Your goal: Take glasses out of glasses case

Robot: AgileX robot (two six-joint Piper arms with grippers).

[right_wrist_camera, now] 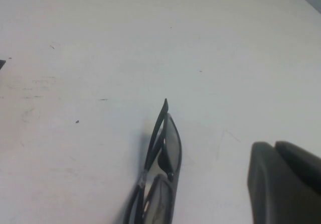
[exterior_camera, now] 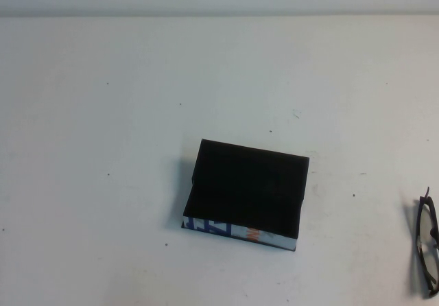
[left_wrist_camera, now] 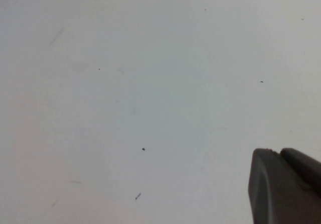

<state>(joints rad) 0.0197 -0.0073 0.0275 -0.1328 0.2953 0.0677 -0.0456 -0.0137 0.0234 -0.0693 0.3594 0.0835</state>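
Note:
The glasses case is a black box in the middle of the table, with its white side printed in blue and orange facing the front edge. The glasses lie folded on the bare table at the far right, well apart from the case. In the right wrist view the glasses lie just beside my right gripper, which is shut and empty. My left gripper is shut and empty over bare table. Neither gripper shows in the high view.
The white table carries only small dark specks and scratches. Its far edge meets a pale wall at the top of the high view. A dark corner of the case shows at the edge of the right wrist view.

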